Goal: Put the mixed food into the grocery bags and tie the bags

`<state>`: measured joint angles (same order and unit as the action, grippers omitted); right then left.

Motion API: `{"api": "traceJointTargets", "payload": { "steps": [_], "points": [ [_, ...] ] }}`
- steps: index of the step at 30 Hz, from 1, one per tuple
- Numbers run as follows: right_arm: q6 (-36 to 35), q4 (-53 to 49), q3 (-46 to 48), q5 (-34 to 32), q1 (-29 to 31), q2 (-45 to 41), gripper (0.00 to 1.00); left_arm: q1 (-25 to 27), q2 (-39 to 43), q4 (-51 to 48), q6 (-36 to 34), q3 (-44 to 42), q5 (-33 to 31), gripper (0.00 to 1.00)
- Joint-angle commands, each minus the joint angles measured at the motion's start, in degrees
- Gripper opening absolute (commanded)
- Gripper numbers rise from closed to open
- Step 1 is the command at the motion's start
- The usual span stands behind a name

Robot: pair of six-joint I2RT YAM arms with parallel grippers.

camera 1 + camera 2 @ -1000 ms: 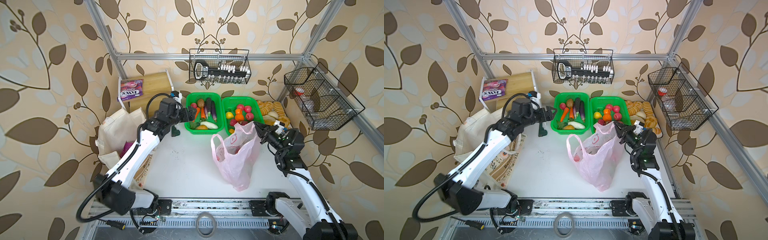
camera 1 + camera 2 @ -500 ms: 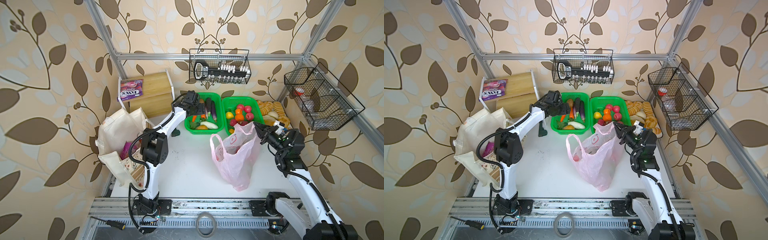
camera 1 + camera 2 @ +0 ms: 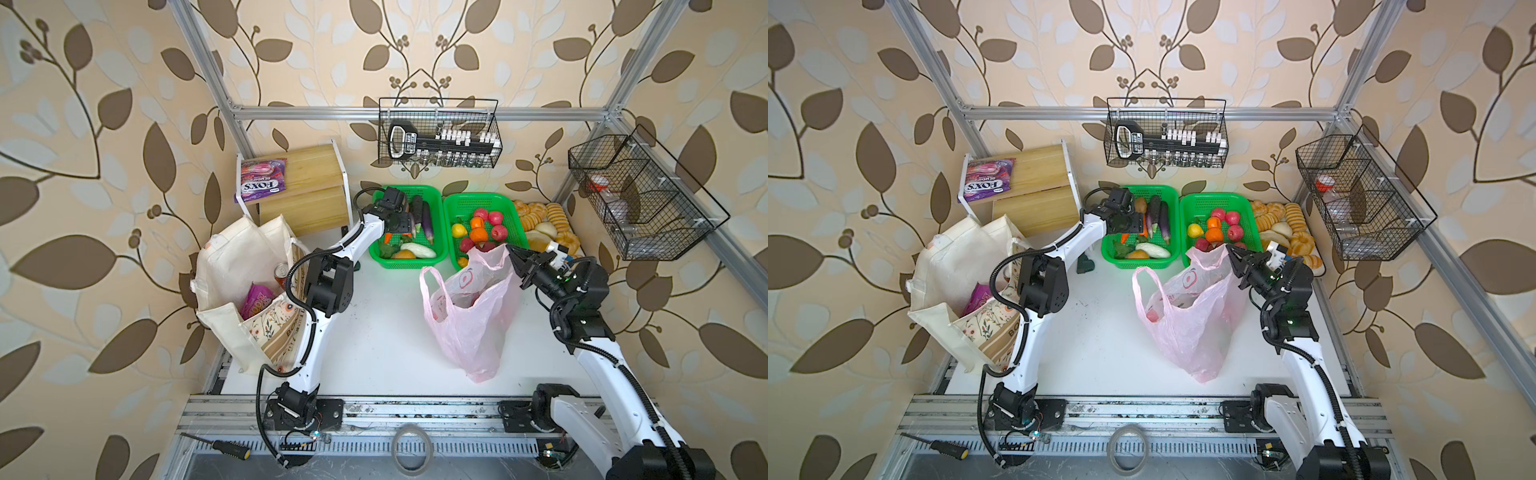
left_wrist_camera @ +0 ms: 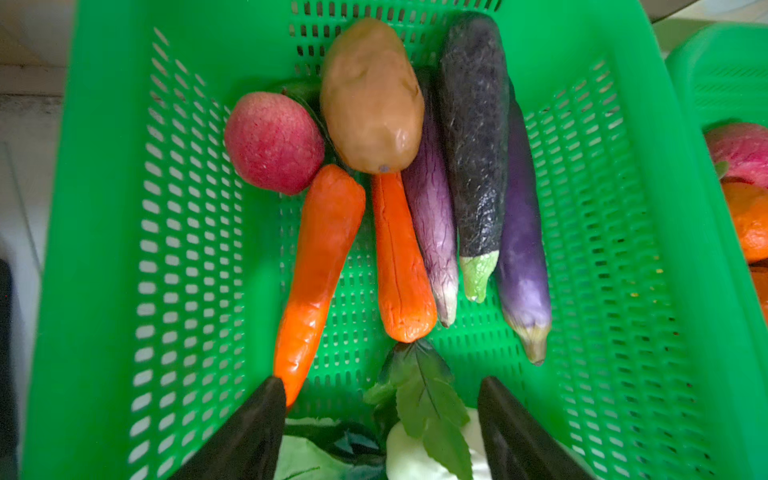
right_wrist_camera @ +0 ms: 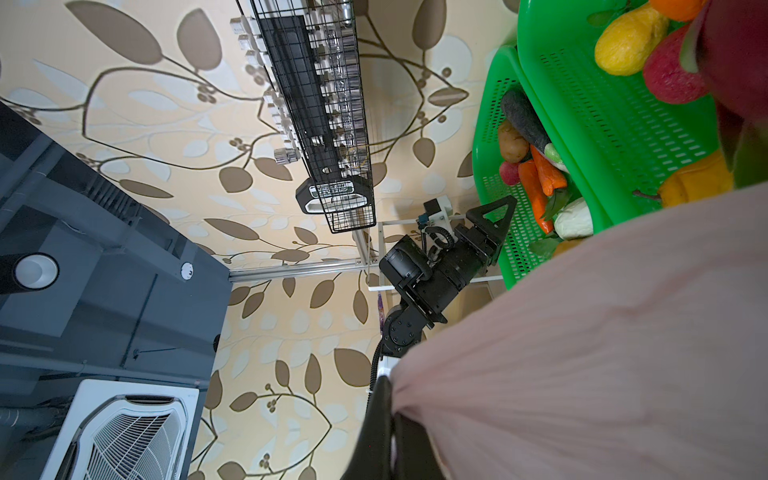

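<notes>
Hovering over the left green basket [image 4: 104, 208]: left gripper [image 4: 380, 386], fingers spread, nothing caught between them.

- Cabbage [image 4: 305, 459]: pale green and only partly in view. It sits at the basket's near end, directly under the spread fingers.
- Potato [image 4: 370, 99]: brown, at the basket's far end, well ahead of the fingertips. Its long axis runs near to far, roughly in line with the claw's reach, so the jaws would close across its narrow width.
- Red vegetable [image 4: 272, 143]: round, just beside the potato on its left.
- Carrots [image 4: 324, 249]: two, lying between the fingertips and the potato.
- Right gripper [image 3: 513, 253]: clamped on the rim of the pink plastic bag [image 3: 469, 324], holding its mouth up just near of the right green basket [image 3: 478, 197].
- Canvas tote [image 3: 232, 257]: at far left, mouth open, with the red can [image 3: 281, 272] and purple packet [image 3: 255, 299] inside.
- Assessment: the left arm is the nearer and the free one. The cabbage would need a straight drop, and the potato a farther reach over the carrots.
</notes>
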<state>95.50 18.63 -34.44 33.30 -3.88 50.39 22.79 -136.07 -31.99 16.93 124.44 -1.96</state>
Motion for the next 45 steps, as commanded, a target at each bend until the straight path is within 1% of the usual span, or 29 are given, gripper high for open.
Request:
{"api": "traceJointTargets", "payload": {
  "steps": [1, 3, 6, 8, 10, 12, 14, 16, 19, 20, 22, 25, 28, 32, 34, 39, 41, 43, 44, 45],
  "points": [
    [2.89, 0.13, 0.31, 0.72, -0.25, 0.03, 0.00, -0.20, -1.26, -0.23, 0.48, 3.33, 0.85, 0.75],
    [2.54, -0.68, 0.50, 0.48, -0.21, -0.27, 0.00, -0.20, -1.92, -0.84, 1.58, 3.19, 2.68, 0.74],
    [2.06, -1.54, 0.77, 0.21, -0.24, -0.55, 0.00, -0.03, -1.26, -1.90, 3.23, 2.14, 9.26, 0.72],
    [1.97, -1.94, 0.86, 0.10, -0.25, -0.62, 0.00, 0.45, 0.21, -2.44, 3.66, 0.38, 12.23, 0.72],
    [1.61, -2.42, 0.90, 0.19, -0.34, -0.55, 0.00, 1.38, 2.37, -3.23, 3.57, -2.20, 11.18, 0.76],
    [1.43, -2.89, 0.86, 0.03, -0.33, -0.55, 0.00, 2.66, 4.39, -2.99, 2.34, -5.28, 7.95, 0.80],
    [1.20, -3.24, 0.86, -0.08, -0.45, -0.47, 0.00, 3.28, 4.48, -3.96, 1.15, -6.31, 7.11, 0.84],
    [1.12, -3.31, 0.99, -0.16, -0.44, -0.21, 0.00, 3.64, 3.07, -6.43, 0.03, -5.32, 5.98, 0.87],
    [1.07, -3.35, 0.93, -0.16, -0.43, 0.15, 0.00, 4.13, -0.83, -10.53, -2.07, -1.53, 6.73, 0.93],
    [1.08, -3.47, 0.95, -0.15, -0.44, 0.22, 0.00, 4.47, -2.31, -12.00, -2.94, 0.04, 6.63, 0.98],
    [1.15, -3.60, 0.94, -0.22, -0.47, 0.47, 0.00, 5.05, -5.04, -14.47, -4.91, 3.18, 5.42, 0.99],
    [1.07, -3.81, 0.80, -0.26, -0.44, 0.57, 0.00, 5.03, -7.27, -16.78, -6.30, 6.52, 4.03, 0.94],
    [0.96, -4.21, 0.69, -0.47, -0.51, 0.44, 0.00, 5.07, -7.15, -16.53, -8.70, 6.43, 2.83, 0.87],
    [0.91, -4.43, 0.64, -0.73, -0.51, 0.78, 0.00, 4.98, -6.71, -16.99, -11.85, 6.69, 2.97, 0.73],
    [1.00, -4.44, 0.59, -0.78, -0.51, 1.05, 0.00, 4.97, -6.11, -16.34, -12.65, 6.60, 2.81, 0.71],
    [1.00, -4.59, 0.44, -0.96, -0.51, 0.80, 0.00, 4.79, -3.72, -11.97, -14.65, 6.92, 2.21, 0.58],
    [0.96, -5.00, 0.50, -1.07, -0.60, 0.43, 0.00, 4.75, -2.54, -10.86, -15.42, 7.47, 2.08, 0.57],
    [0.77, -5.47, 0.60, -1.29, -0.60, -0.08, 0.00, 4.72, -1.12, -10.00, -15.49, 7.57, 2.21, 0.58],
    [0.79, -5.62, 0.68, -1.35, -0.60, -0.20, 0.00, 4.70, -0.07, -9.78, -15.20, 7.52, 2.44, 0.62],
    [0.73, -5.69, 0.75, -1.40, -0.65, -0.31, 0.00, 4.72, 0.98, -9.73, -14.81, 7.25, 2.86, 0.70]
  ]
}}
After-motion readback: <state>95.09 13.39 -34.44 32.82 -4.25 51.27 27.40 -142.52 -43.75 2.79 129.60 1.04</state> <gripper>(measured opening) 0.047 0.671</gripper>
